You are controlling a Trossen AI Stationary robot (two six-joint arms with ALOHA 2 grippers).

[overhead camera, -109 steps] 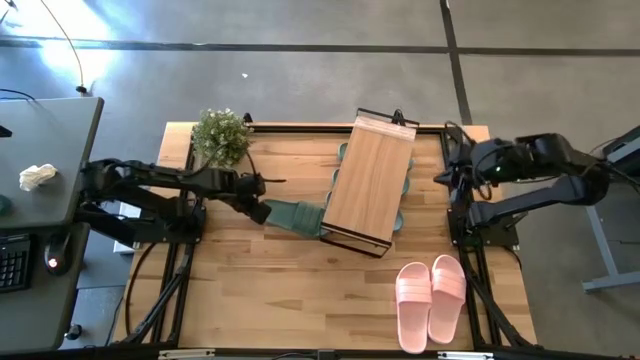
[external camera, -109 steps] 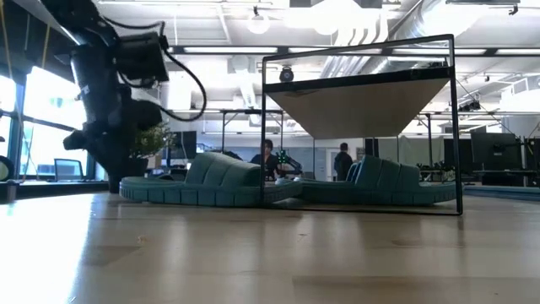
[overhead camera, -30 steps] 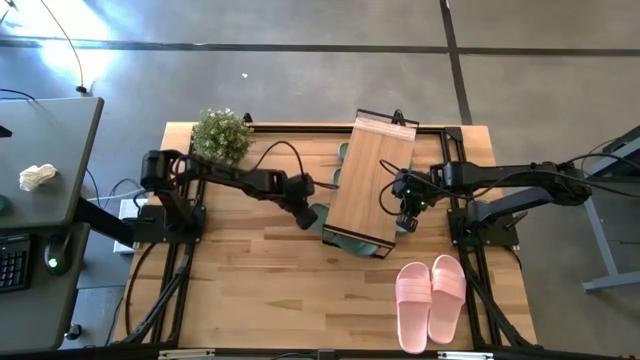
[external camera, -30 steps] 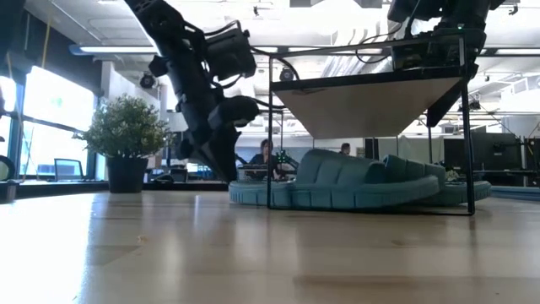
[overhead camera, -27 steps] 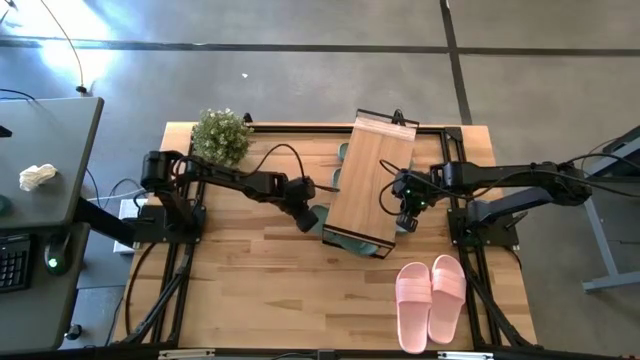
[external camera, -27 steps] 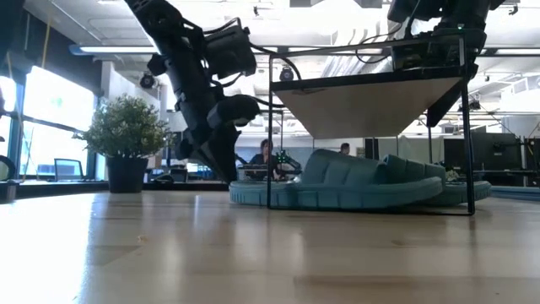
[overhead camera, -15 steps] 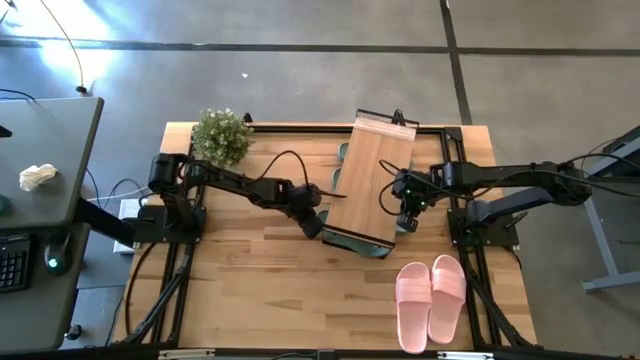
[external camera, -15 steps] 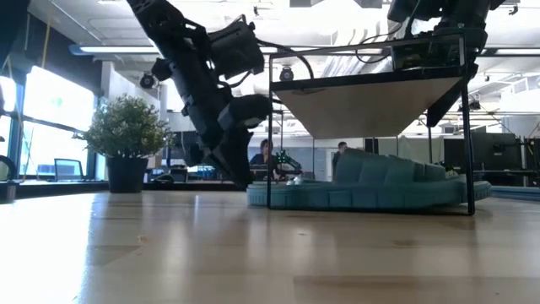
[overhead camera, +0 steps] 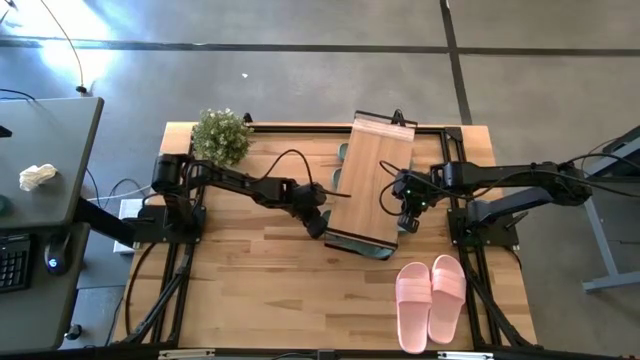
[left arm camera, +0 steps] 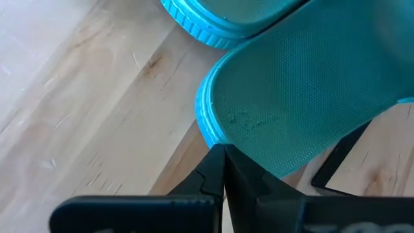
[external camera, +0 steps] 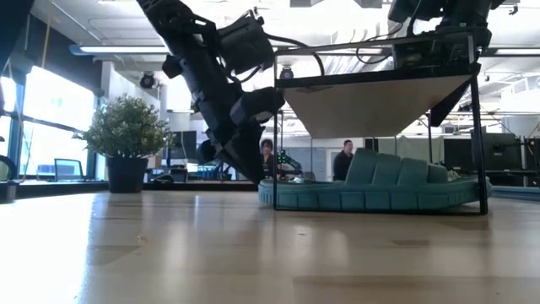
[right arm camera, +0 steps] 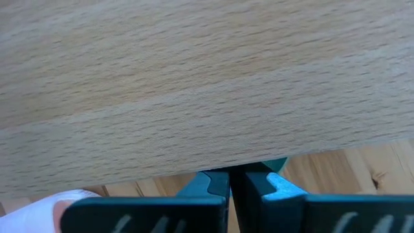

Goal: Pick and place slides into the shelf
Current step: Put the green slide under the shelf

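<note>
The shelf [overhead camera: 370, 180] stands mid-table, its wood top [right arm camera: 194, 77] filling the right wrist view. Green slides lie under it; one slide [external camera: 380, 192] rests flat on its sole on the table, its heel [left arm camera: 291, 97] poking out on the shelf's left side. My left gripper [overhead camera: 318, 226] is shut at that heel. My right gripper [overhead camera: 407, 222] is shut at the shelf's right edge, near its near corner. A pink pair of slides [overhead camera: 430, 298] lies near the table's front right. My left gripper meets the rim of the green slide's heel [left arm camera: 208, 133] with the tips of its shut fingers [left arm camera: 217, 165], slanting down from the table's left. The slide lies flat on the table, mostly under the shelf. My right gripper sets its shut fingertips [right arm camera: 217, 181] against the right edge of the shelf's top [right arm camera: 213, 165], pointing steeply down from above. The shelf stands on the table.
A potted plant [overhead camera: 220, 135] stands at the table's far left corner. Another green slide's rim [left arm camera: 213, 26] lies just beyond the pushed one. Bare wood lies to the near left of the shelf. People show in the room behind in the low view.
My left gripper, still shut, has gone toward the table's right and a little toward the near edge. The green slide has slid along the table farther under the shelf; only its heel now sticks out on the left.
</note>
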